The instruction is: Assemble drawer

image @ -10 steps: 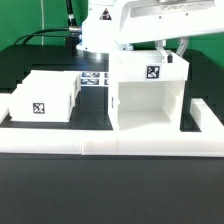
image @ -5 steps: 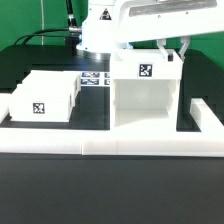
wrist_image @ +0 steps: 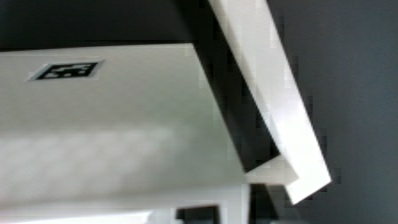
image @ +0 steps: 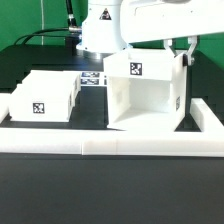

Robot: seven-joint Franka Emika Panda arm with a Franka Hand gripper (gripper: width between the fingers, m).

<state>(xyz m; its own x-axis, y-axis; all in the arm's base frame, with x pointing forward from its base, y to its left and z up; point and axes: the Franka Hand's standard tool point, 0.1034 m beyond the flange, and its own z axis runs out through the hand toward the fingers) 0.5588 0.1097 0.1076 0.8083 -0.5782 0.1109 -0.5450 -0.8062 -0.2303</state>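
The large white drawer housing stands at the middle right of the black table, turned at an angle, open side to the front, with a square tag on its top. My gripper is at its upper right corner, shut on the right side wall. In the wrist view the housing's top panel with its tag fills the frame, and its side wall runs down between my gripper's fingers. The smaller white trays sit at the exterior view's left, one showing a tag.
A long low white rail edges the table's front and runs up the right side. The marker board lies flat behind, between the trays and the housing. The arm's white base stands at the back.
The housing has turned with my grip. Its top and tag have shifted toward the exterior view's left. The trays have not moved.
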